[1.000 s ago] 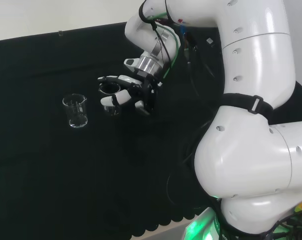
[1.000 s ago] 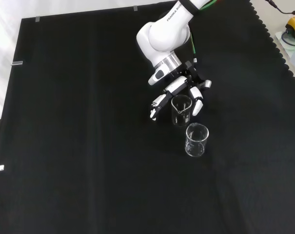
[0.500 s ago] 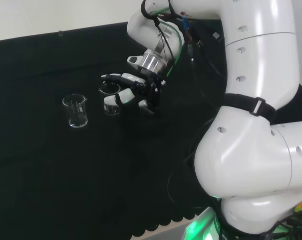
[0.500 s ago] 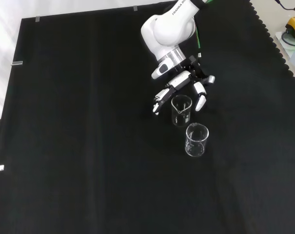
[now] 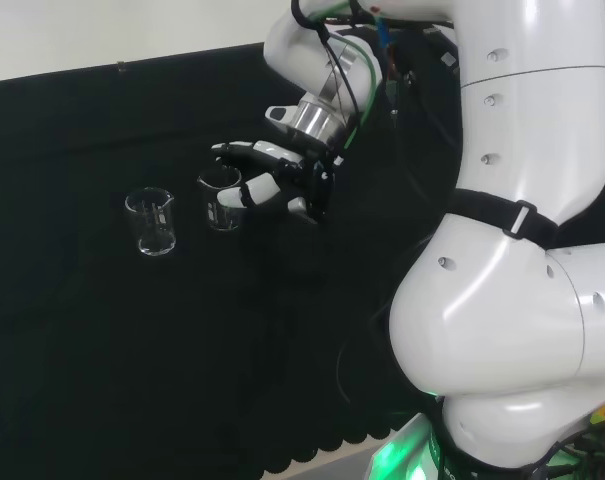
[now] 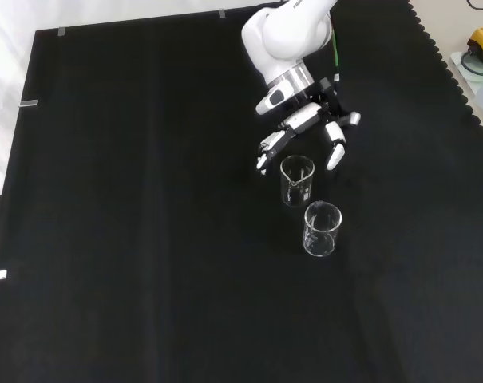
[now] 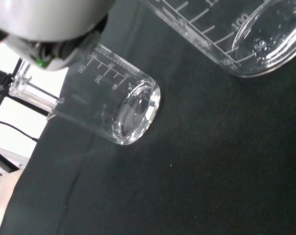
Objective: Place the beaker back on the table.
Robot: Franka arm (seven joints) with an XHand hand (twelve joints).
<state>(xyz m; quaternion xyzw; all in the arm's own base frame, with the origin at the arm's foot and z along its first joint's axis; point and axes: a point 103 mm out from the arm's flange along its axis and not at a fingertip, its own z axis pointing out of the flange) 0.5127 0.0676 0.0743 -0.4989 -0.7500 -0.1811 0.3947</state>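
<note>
The hand hangs just above the beaker, fingers spread and relaxed, holding nothing. The beaker stands upright on the black cloth, with a second beaker just beside it.

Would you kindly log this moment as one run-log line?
hand: open, above cloth | near beaker: upright on cloth, free | second beaker: upright beside it

From the front, the white robot arm reached in from twelve o'clock, its silver wrist cuff angled down toward six. The black and white hand hung below it, fingers spread and nearly straight, pointing toward six, gripping nothing. From behind, the hand pointed toward nine o'clock.
</note>
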